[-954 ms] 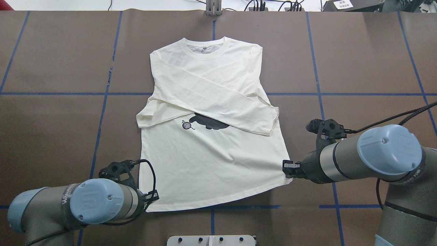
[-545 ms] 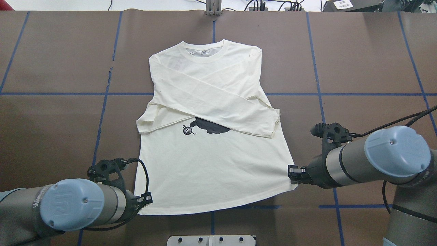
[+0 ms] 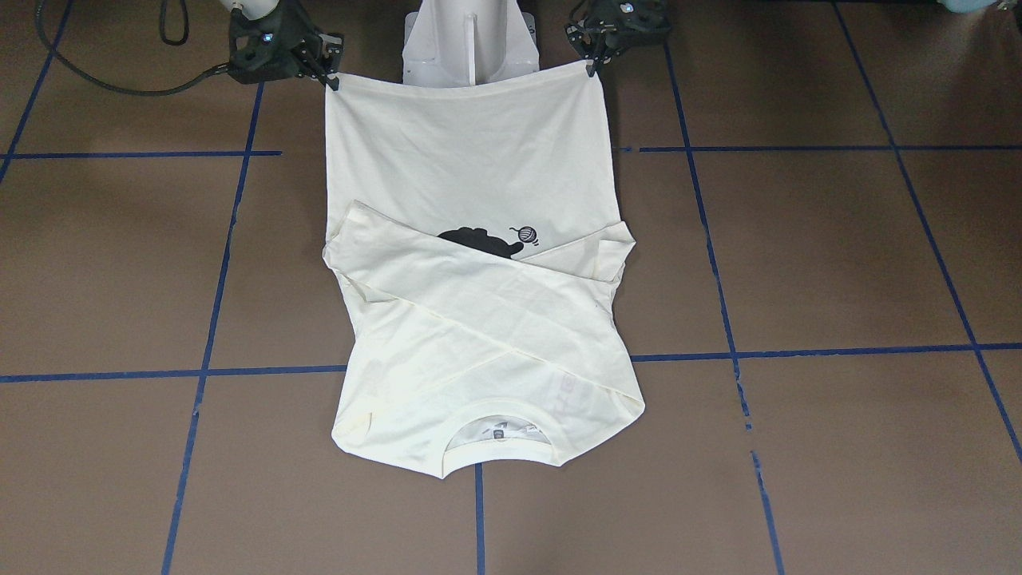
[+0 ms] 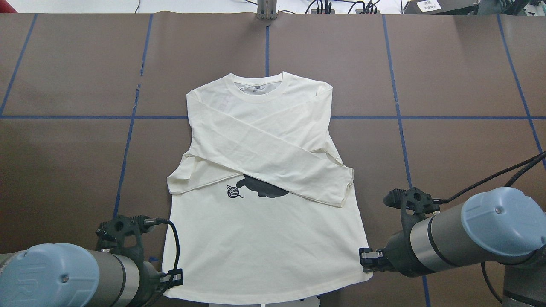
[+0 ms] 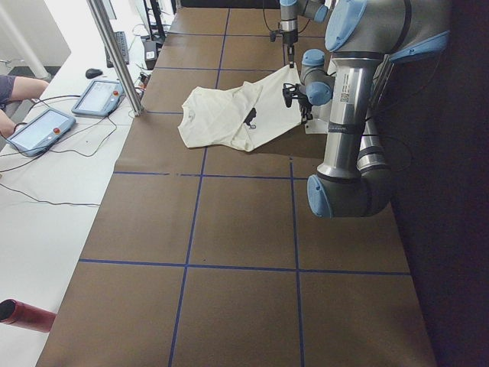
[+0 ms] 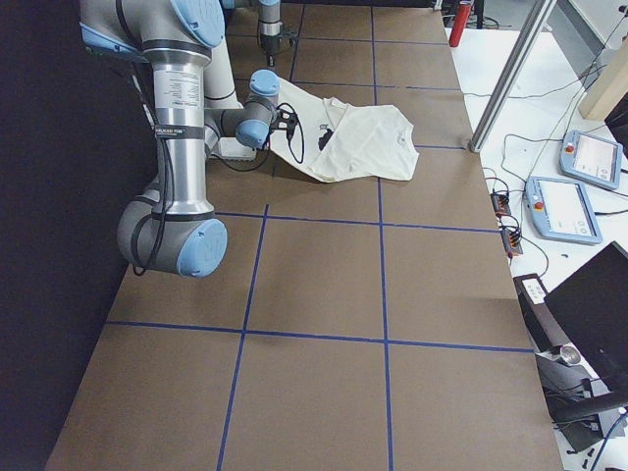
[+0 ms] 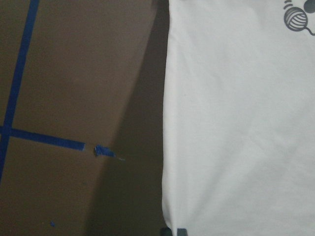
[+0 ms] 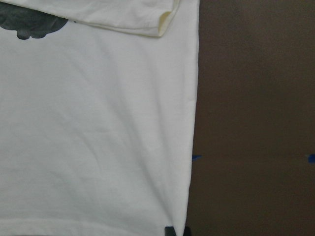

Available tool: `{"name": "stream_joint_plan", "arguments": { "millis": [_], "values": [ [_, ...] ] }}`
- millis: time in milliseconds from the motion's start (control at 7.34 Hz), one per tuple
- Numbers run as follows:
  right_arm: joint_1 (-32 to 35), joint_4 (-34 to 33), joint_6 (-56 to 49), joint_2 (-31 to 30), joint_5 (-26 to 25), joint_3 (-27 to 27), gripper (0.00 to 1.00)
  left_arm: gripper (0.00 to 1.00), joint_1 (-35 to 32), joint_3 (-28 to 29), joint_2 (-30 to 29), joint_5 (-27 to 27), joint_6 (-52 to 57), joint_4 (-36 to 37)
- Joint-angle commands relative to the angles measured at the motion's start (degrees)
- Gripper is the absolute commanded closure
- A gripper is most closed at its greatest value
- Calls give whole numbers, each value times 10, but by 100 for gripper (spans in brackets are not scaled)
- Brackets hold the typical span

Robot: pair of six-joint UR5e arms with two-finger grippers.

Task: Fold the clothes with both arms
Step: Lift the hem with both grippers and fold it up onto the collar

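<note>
1. The shirt (image 4: pixel 264 243) lies print-up on the surface (image 4: pixel 448 85). Its sleeves (image 4: pixel 298 179) are crossed over the chest, partly covering the cat print (image 4: pixel 262 187).
2. Its collar (image 3: pixel 503 454) is the end farthest from the pedestal (image 3: pixel 471 40). The hem is the end nearest it and looks raised, stretched across the pedestal's front.
3. The left tool (image 3: pixel 592 65), just to one side of the pedestal, is pinched closed on one hem corner.
4. The right tool (image 3: pixel 329 80), just to the pedestal's other side, is likewise clamped on the opposite corner, and the hem runs taut between them.
5. Step in hand, as I judge it: both corners are gripped, ready for the bottom-up fold.
6. The next move calls for both arms to carry the hem away from the pedestal toward the collar. They should move level and in step so the cloth lands square over the sleeves.
</note>
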Motion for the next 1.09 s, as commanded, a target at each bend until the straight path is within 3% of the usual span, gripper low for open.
{"name": "stream_joint_plan", "arguments": {
  "millis": [0, 272, 954],
  "values": [
    [11, 3, -6, 19, 3, -12, 100, 100, -3, -11, -4, -9, 2, 1],
    [99, 3, -52, 91, 9, -63, 100, 100, -75, 8, -25, -16, 64, 1],
    [252, 2, -191, 225, 3, -241, 100, 100, -269, 154, -105, -16, 203, -8]
  ]
}}
